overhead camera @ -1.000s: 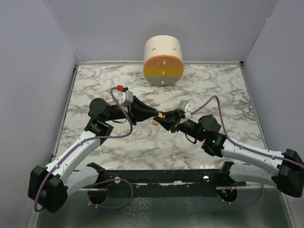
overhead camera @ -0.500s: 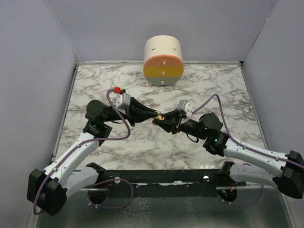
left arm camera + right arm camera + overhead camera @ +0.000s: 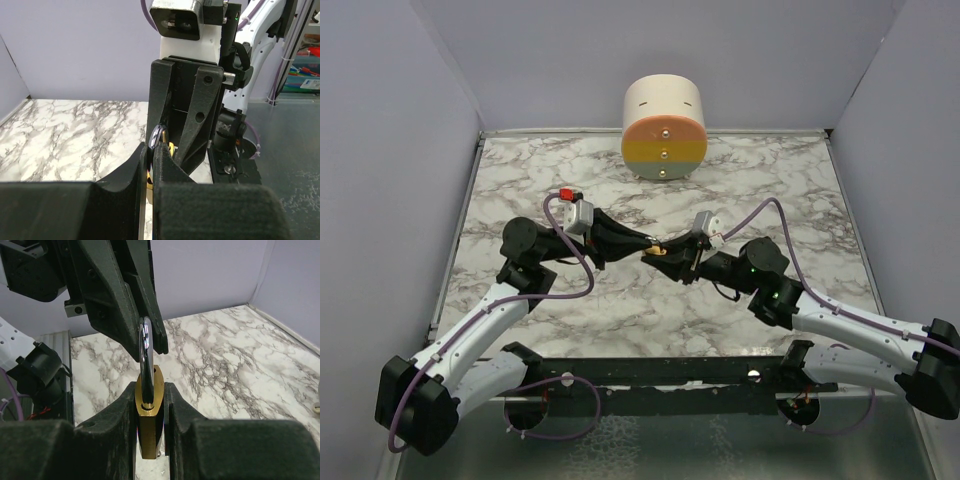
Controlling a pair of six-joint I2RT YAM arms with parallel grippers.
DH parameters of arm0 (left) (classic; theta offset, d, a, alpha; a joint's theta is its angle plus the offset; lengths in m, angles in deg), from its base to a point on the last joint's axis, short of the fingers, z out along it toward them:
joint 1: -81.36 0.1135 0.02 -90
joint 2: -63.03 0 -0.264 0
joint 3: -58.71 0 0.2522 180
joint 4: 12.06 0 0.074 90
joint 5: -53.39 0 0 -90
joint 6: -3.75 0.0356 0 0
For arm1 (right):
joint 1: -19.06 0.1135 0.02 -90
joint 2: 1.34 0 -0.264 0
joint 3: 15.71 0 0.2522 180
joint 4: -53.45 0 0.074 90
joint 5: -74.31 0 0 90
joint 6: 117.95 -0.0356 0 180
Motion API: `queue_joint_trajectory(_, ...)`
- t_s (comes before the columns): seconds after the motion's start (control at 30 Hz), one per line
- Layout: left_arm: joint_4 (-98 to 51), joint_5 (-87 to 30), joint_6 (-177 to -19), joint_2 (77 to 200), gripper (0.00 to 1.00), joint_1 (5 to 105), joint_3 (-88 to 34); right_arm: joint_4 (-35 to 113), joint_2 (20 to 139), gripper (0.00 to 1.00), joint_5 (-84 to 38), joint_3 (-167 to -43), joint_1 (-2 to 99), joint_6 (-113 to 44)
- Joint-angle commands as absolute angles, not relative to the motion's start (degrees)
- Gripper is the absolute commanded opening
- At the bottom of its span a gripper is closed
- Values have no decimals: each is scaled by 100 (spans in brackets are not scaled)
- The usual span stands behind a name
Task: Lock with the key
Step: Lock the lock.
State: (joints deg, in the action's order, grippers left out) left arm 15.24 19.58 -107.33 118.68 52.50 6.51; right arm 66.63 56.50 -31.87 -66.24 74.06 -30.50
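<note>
Gripping a small brass padlock (image 3: 150,420) by its flat sides, the right jaws stand narrowly closed on its body, low in the centre of the right wrist view. Its silver shackle (image 3: 145,352) rises straight up into the left jaws, which reach in from the top of that view and are pinched shut on the loop. In the top view the two pairs of jaws meet tip to tip at mid-frame, over the middle of the white-and-grey marbled worktop (image 3: 800,180). Bare marble lies open around them, out to the left and right edges. A cream cylinder (image 3: 663,130) with an orange-and-yellow banded face sits at the far edge, upper centre, well apart from the padlock.
</note>
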Motion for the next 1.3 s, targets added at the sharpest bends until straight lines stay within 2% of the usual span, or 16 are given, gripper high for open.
queue_joint_trajectory(0.0, 1247, 1273, -10671, 11979, 0, 5283, 815, 7805, 5534, 2, -3532, -6956, 7486, -3021)
queue_joint_trajectory(0.73, 1052, 1050, -10472, 12086, 0, 5218, 967, 7914, 5430, 2, -3836, -7135, 7482, -3037)
queue_joint_trajectory(1.27, 1048, 987, -10673, 12176, 0, 5019, 1208, 8085, 5563, 2, -3500, -7221, 7481, -2760)
